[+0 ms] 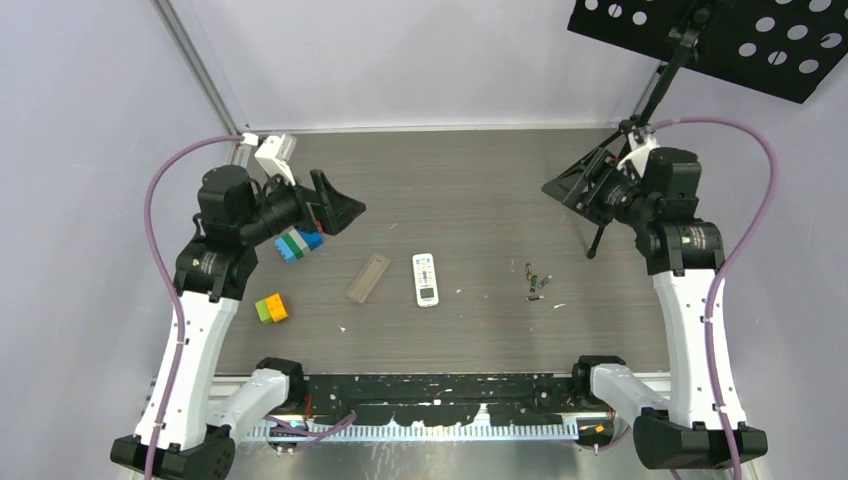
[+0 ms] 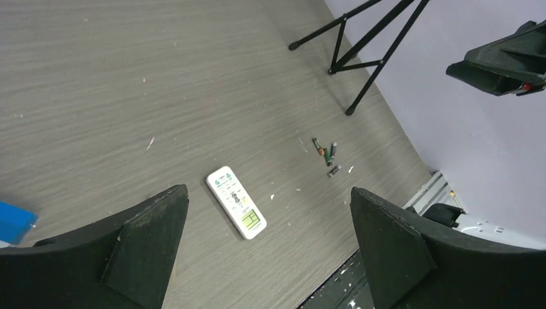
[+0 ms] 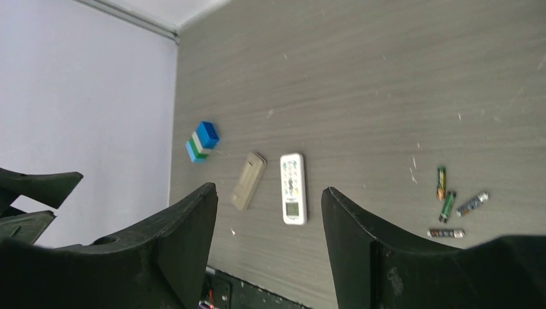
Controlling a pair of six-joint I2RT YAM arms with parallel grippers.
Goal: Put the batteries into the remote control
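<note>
Batteries [image 3: 447, 206]: four, clustered. Remote control [image 3: 292, 188]: one, face up, nearby.

The small white rectangular plastic remote control [image 1: 426, 279] lies flat and face up near the middle of the grey wood-grain table [image 1: 470, 200]. Its screen and buttons show. Four tiny dark slim batteries [image 3: 447, 206] with green and orange marks lie loosely clustered to its right, apart from it.

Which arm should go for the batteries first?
Right, probably: the batteries lie on that arm's side of the remote control, and the open right gripper hangs nearer them than the left gripper.
</note>
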